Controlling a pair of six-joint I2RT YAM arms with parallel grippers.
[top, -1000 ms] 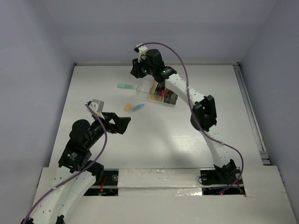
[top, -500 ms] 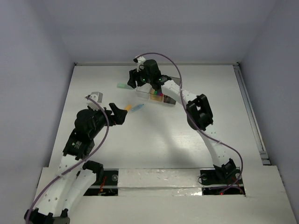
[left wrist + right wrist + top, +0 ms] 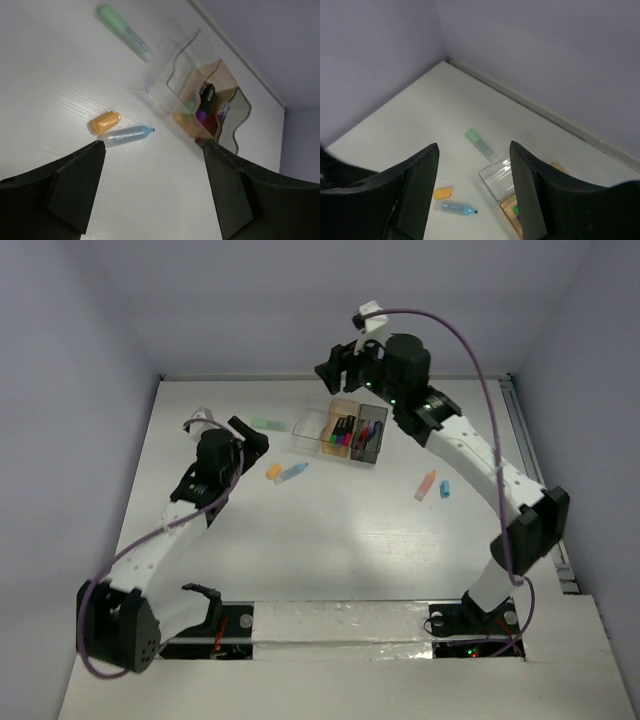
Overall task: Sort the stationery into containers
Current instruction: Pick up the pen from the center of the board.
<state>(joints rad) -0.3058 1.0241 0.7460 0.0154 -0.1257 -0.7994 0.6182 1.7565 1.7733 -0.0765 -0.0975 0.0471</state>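
Left gripper: jaws apart, empty, hovering over the orange cap and light-blue marker, which lie just beside each other on the table, near the clear box. Right gripper: also apart and empty, raised by that box's far side. Both pieces look light, stiff, smooth and likely to roll; I would pinch the marker across mid-barrel, fingers square to its length.

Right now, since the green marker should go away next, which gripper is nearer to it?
Left. The left gripper hovers close by the green marker, just to its left. The right gripper is farther off, raised over by the boxes on the marker's right.
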